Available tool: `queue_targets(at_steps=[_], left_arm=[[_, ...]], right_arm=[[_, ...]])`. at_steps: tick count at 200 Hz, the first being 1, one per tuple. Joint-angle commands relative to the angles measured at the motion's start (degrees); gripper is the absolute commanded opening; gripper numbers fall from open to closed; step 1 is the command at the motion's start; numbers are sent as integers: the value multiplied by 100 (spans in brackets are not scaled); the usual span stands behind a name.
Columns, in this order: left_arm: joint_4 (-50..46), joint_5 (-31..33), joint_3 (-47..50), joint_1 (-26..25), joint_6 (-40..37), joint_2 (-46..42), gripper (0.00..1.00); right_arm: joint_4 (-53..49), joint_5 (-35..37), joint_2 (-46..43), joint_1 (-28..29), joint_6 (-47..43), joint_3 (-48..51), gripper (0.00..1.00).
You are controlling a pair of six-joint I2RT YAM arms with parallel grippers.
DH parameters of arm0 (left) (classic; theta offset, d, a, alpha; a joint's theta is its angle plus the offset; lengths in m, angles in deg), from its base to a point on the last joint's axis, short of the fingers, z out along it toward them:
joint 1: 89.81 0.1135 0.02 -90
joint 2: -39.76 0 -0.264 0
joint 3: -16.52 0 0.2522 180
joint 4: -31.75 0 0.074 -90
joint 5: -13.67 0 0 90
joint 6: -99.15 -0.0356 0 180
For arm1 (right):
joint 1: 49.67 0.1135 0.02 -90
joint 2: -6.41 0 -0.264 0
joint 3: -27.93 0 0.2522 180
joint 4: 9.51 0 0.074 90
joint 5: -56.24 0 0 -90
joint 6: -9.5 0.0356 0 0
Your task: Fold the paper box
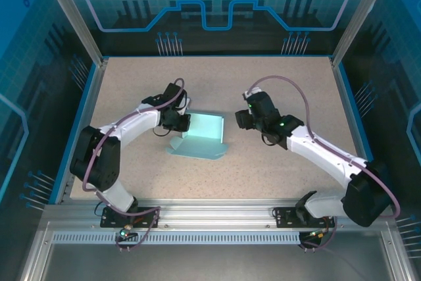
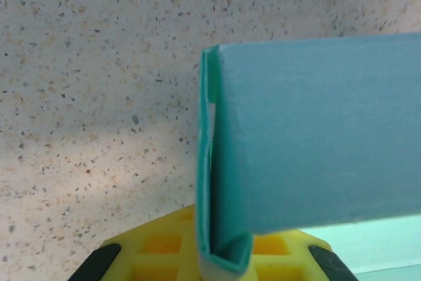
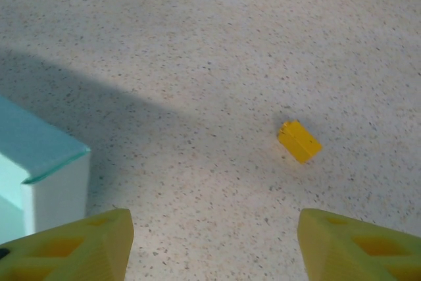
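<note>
- While left pincer pinches the paper box by its doubled-over left wall, folding looks partway done.
- Right pincer: spread, empty, near the opposite wall.
- Next, likely: fold that wall.

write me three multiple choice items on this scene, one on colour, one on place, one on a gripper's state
1. What colour is the box? A red; B light blue; C black
2. Where does the block lie? A in the box; B on top of the box; C on the bare table
3. How is the left gripper? A shut on a wall of the box; B open over the table; C shut on the block

1 B: the card reads pale blue in every view.
2 C: the right wrist view shows it on the speckled top, apart from the box.
3 A: the left wrist view shows folded card pinched in its jaws.
</note>
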Motion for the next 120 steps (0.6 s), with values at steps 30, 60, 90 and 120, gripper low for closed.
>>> queue_targets(at_steps=[30, 60, 90, 120], left_arm=[[-1826, -67, -1157, 16, -728, 881, 14], [-2425, -100, -1838, -47, -1049, 1502, 16], [-2825, -69, -2567, -132, -1233, 2163, 18], [-3071, -150, -3250, -197, -1335, 2703, 23]], right_arm=[[343, -652, -344, -290, 96, 434, 68], [391, -662, -425, -347, 128, 678, 68], [396, -646, -459, -383, 179, 812, 68], [332, -563, -472, -400, 207, 890, 68]])
